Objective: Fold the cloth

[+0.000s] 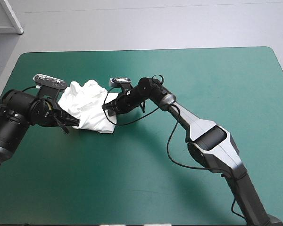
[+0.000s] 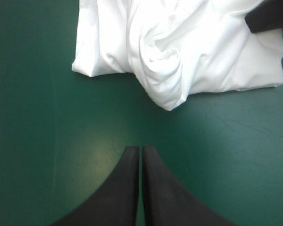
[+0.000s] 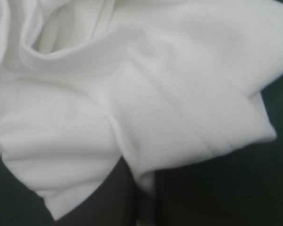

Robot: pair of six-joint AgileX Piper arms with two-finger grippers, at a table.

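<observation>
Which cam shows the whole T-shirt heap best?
High view: nearly the whole crumpled T-shirt shows. Left wrist view cuts off its far side, ahead of the shut left gripper; right wrist view shows only folds pinched by the right gripper.

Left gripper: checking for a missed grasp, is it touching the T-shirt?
Apart. The left wrist view shows bare teal-green cover between the shut left gripper and the T-shirt.

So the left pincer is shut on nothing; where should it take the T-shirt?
Likely the rounded lobe of the T-shirt jutting toward the left pincer: open, then come straight ahead, low over the table. It sticks out from the heap's edge, clear of the right pincer at the far side.
</observation>
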